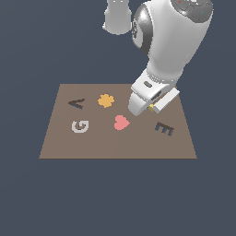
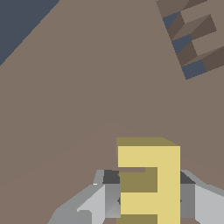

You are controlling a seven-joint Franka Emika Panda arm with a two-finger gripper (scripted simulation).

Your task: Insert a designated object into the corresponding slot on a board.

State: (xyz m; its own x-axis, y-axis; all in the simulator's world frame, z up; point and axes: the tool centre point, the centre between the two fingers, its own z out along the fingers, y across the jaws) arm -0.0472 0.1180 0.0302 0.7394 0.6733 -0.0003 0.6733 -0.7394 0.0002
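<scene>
Wrist view: gripper (image 2: 148, 201) clamps yellow E block (image 2: 148, 175) by its sides, held over board (image 2: 87, 87) for transfer toward E-shaped slot (image 2: 192, 39).

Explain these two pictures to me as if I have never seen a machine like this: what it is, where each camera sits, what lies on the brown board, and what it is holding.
These are simulator renders. The big white machine is a robot arm; its grasping end is the gripper.

The exterior view looks at the whole scene from off the arm. The wrist view comes from a camera on the arm's wrist, looking down past the gripper.

On the flat brown board lie a grey G, an orange flower shape and a pink heart. Two dark recesses are cut into it: a V and an E-shaped slot.

The gripper's fingers are shut on a yellow E block, not yet in its slot.
</scene>
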